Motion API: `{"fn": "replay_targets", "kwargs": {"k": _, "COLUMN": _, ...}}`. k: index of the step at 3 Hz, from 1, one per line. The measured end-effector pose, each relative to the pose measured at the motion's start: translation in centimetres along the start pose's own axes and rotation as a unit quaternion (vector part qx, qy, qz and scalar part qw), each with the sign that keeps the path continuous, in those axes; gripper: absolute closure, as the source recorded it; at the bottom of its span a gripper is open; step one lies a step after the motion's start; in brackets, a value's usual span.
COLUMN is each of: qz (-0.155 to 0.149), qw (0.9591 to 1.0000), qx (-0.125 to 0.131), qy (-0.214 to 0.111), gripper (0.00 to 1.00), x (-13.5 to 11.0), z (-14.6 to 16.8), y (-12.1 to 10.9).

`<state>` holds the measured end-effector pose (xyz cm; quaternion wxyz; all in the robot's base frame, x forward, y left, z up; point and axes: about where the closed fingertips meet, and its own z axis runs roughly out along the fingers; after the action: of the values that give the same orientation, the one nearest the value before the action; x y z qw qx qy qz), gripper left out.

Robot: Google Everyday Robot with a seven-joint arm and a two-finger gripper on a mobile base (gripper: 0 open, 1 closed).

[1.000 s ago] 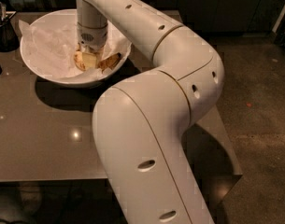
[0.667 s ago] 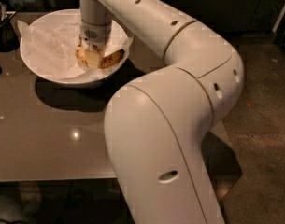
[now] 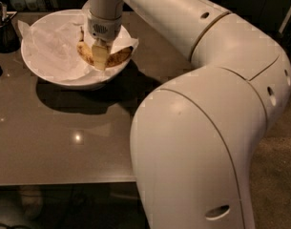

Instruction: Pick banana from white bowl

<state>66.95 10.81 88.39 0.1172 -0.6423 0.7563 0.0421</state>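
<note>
— What stands around the gripper (image 3: pixel 101 57), and does anything block it?

— The robot's own arm (image 3: pixel 207 128) fills the whole right side, its big white links bulking in front of that end of the grey table (image 3: pixel 64 142). Well off to the gripper's left, at the table's far corner, stands a dark container (image 3: pixel 4 32) with something thin sticking up out of it. Nothing lies between the gripper and the bowl's contents.

— And the bowl?

— The white bowl (image 3: pixel 28 61) sits directly under the gripper, lined with crumpled white paper (image 3: pixel 54 46) that pokes out over the rim. The banana (image 3: pixel 117 57), yellow with brown spots, hangs from the gripper, lifted off the paper. Its middle is hidden behind the gripper, and one end shows on either side.

— Has the gripper got hold of it?

— It is up off the paper, right at the banana's middle, and it is clenched on the fruit.
</note>
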Motion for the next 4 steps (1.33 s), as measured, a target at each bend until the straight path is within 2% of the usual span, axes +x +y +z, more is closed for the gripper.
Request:
{"fn": "replay_targets", "kwargs": {"k": 1, "qz": -0.019, "qw": 0.9994, "qx": 0.015, "qy": 0.023, "gripper": 1.0, "x": -1.0, "z": -1.4, "y": 0.4}}
{"fn": "replay_targets", "kwargs": {"k": 2, "qz": -0.046, "qw": 0.9983, "qx": 0.018, "qy": 0.03, "gripper": 1.0, "x": -1.9, "z": -3.6, "y": 2.2}}
{"fn": "replay_targets", "kwargs": {"k": 3, "qz": -0.069, "qw": 0.9973, "qx": 0.004, "qy": 0.027, "gripper": 1.0, "x": -1.9, "z": -4.6, "y": 4.6}}
{"fn": "replay_targets", "kwargs": {"k": 4, "qz": -0.068, "qw": 0.9974, "qx": 0.011, "qy": 0.021, "gripper": 1.0, "x": -2.3, "z": -4.5, "y": 4.2}}
